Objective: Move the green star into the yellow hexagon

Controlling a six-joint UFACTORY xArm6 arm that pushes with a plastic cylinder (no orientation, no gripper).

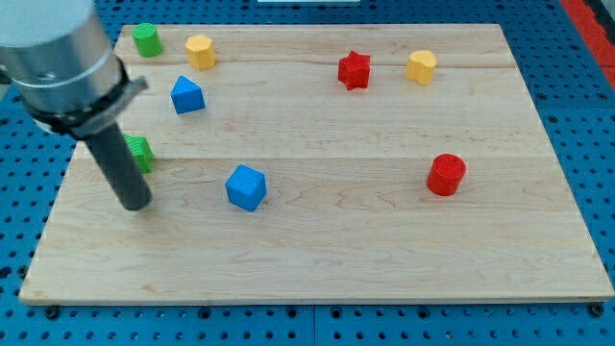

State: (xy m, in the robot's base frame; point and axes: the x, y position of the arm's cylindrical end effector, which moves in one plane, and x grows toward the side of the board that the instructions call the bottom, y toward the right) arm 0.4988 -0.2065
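In the camera view, the wooden board (317,240) lies on a blue perforated surface (586,115). The arm has no fingers at all, only a straight dark rod, so nothing opens or closes and nothing is held. My tip (135,207) stands on the board at the left side, near the view's bottom compared with most blocks. Just behind the rod, at its right edge, is the green star (141,153); the rod hides part of it, and I cannot tell if the rod touches it. The tip itself is a little nearer than this block and apart from it. The yellow hexagon (200,50) is far from the star, at the far left of the board, just beside the green cylinder (146,39), which is in the far left corner. A blue block (187,94) with a pointed top lies between the star and the hexagon, slightly to the right. A blue cube (246,186) is to the right of the tip. The red star (354,69) and a yellow block (420,66) stand at the far side, right of the middle. The red cylinder (446,174) is at the right, well apart from the others.
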